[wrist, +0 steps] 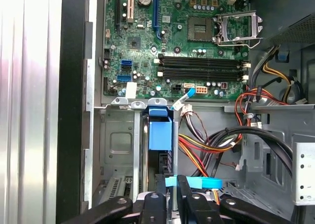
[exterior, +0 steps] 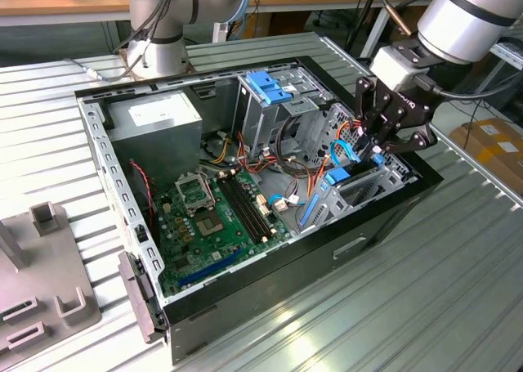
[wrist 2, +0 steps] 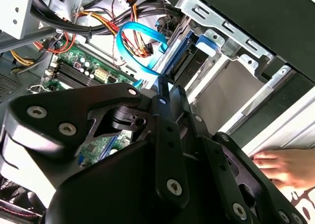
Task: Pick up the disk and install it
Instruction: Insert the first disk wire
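Note:
The disk [wrist: 160, 135] stands on edge in the drive cage slot at the corner of the open computer case [exterior: 392, 217], at the exterior view's right. Its light-blue rail [exterior: 337, 177] runs along the edge that shows, and the dark body [wrist 2: 189, 66] sits low between the cage's metal walls. My gripper [exterior: 377, 150] hangs right over that slot, pointing down. Its black fingers [wrist: 184, 199] are shut close together at the disk's outer end [wrist 2: 165, 81]. A blue flat cable [wrist: 197, 182] crosses just past the fingertips.
Bundled wires [wrist: 211, 140] crowd the cage beside the slot. The motherboard [exterior: 216, 217], a grey power-supply box [exterior: 155, 118] and a blue bracket [exterior: 270, 86] on the taller cage lie further in. A person's hand [wrist 2: 280, 165] rests on the table outside the case. A grey fixture [exterior: 41, 282] stands at the exterior view's left.

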